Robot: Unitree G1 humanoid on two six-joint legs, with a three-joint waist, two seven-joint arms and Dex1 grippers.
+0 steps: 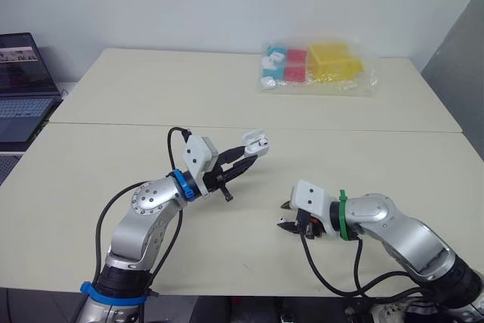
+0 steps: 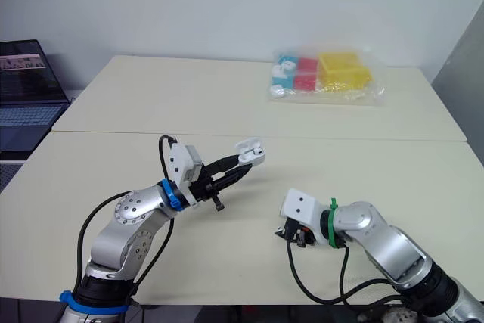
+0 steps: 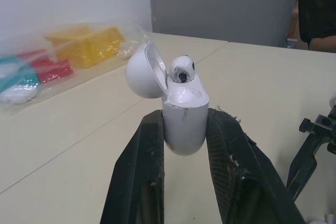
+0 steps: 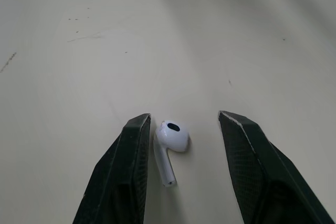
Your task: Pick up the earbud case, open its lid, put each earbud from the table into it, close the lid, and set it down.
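Observation:
My left gripper is shut on the white earbud case, holding it above the middle of the table with its lid flipped open. One earbud sits in the case, its head showing. My right gripper is down at the table near the front, open, with the second white earbud lying on the tabletop between its fingers, closer to one of them. In the head views that gripper points left, low over the table.
A clear plastic bag with red, yellow and teal items lies at the back right of the table. A laptop stands off the table's left side. A seam runs across the tabletop.

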